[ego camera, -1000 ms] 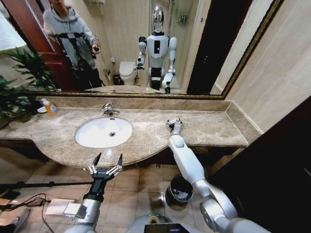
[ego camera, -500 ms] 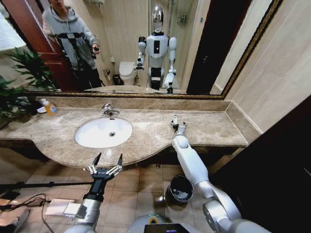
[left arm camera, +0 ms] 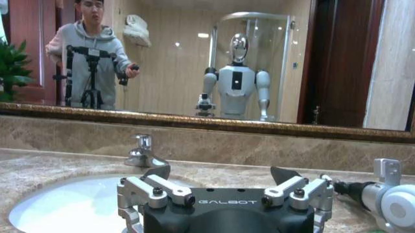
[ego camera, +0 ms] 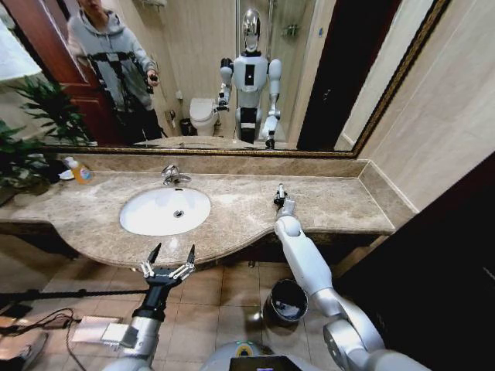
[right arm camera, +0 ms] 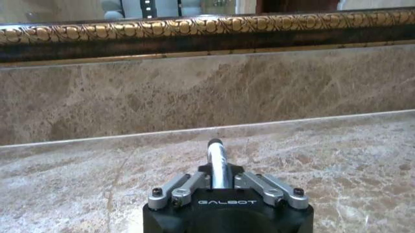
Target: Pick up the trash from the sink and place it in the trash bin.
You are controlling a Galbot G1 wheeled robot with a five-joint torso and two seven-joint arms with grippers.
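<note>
Above the bench [ego camera: 232, 220], to the right of the sink [ego camera: 165, 210], the right pincer [ego camera: 280, 193] hovers with its two fingers closing; a thin silver rod is between them. The left pincer [ego camera: 168, 260] hangs in front of the bench's front edge, below the sink, its two fingers spread wide and holding nothing. One white oval sink with one chrome faucet [ego camera: 173, 175] at its rear rim; the basin appears bare. One black trash bin [ego camera: 287, 301] stands on the floor beneath the right arm. One orange-yellow soap bottle [ego camera: 79, 170] stands near the bench's far left corner.
</note>
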